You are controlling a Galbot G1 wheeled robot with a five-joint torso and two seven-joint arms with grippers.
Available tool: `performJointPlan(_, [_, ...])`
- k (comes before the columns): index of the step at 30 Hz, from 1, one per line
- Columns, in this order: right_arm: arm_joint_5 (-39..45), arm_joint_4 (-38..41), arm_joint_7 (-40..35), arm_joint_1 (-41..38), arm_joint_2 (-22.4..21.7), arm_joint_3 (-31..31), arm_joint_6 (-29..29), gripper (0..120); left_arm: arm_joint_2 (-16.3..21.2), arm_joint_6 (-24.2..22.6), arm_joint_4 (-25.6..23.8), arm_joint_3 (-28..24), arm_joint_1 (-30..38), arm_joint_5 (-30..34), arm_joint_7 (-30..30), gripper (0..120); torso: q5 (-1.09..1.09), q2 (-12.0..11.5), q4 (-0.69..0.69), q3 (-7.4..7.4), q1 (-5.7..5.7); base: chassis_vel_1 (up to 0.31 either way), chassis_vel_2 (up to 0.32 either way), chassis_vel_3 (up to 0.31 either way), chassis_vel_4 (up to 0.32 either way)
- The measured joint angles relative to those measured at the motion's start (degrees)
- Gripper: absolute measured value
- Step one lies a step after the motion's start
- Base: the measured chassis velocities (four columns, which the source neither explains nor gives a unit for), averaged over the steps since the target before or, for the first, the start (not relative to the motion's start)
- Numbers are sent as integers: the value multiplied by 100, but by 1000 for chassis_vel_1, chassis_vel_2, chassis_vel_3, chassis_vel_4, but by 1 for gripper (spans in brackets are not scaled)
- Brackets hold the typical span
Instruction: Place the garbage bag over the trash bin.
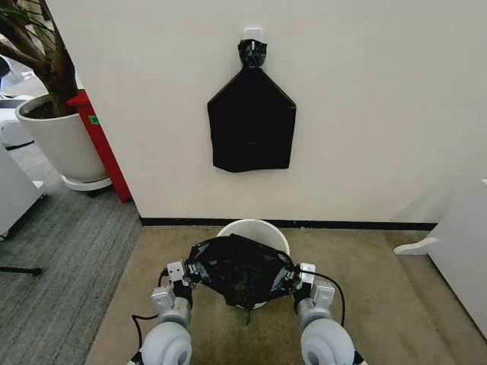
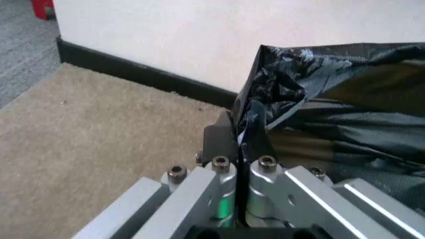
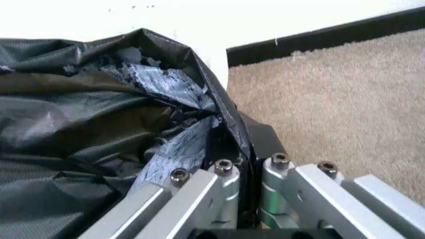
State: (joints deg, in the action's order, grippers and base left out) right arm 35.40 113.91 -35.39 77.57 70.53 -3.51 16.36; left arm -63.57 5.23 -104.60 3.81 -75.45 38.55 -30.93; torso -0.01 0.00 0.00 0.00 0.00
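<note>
A robot's head camera looks down at a beige carpet meeting a white wall. A black garbage bag (image 1: 242,270) hangs stretched between two grippers, just in front of and partly over a small round cream-white trash bin (image 1: 255,228) that stands on the carpet close to the wall. Only the far arc of the bin's rolled rim shows above the bag; what lies inside the bin cannot be seen.

The left gripper (image 1: 185,280) holds the bag's left edge and the right gripper (image 1: 298,278) holds its right edge. In the left wrist view, the left gripper's (image 2: 243,147) fingers are pressed together with a fold of black film pinched between them. The right wrist view shows the right gripper (image 3: 242,149) pinching the opposite edge the same way.

The bag (image 2: 332,109) looks thin, glossy and crinkled — very light, entirely limp, likely slippery and easy to tear if pulled hard. It sags and billows between the two grips (image 3: 86,114). The mouth's edges, where both grippers now pinch, seem the sensible holding places, since the film keeps no shape of its own. Whether the mouth is open cannot be told.

On the wall above hangs a flat, house-shaped black bundle (image 1: 252,125) with a knotted top — a separate item. A large white plant pot (image 1: 61,141) stands well apart to the left.
</note>
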Motion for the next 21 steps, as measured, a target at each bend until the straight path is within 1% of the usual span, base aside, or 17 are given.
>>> performJointPlan(1, [0,0,0,0,0,0,0,0,0,0,0,0,0,0,0,0,0,0,0,0,0,0,0,0,0])
performJointPlan(4, [-114,-126,103,-76,51,-26,-127,0,-113,126,275,-22,200,-49,73,0,0,0,0,0,0,0,0,0,0])
performJointPlan(8, [-183,-214,163,-98,104,-43,-192,0,-221,193,515,-29,330,-73,97,0,0,0,-1,0,0,0,0,0,0])
performJointPlan(16, [-351,-309,264,-83,134,-27,-253,0,-253,293,717,-36,328,-220,193,0,0,0,0,0,0,0,0,0,0])
performJointPlan(19, [-537,-403,364,-93,143,-37,-363,0,-265,384,775,-38,342,-286,269,0,0,0,0,0,0,0,0,0,0])
performJointPlan(21, [-637,-418,440,-78,137,-61,-429,0,-257,433,753,-39,341,-316,310,7,0,0,0,0,0,0,0,0,0])
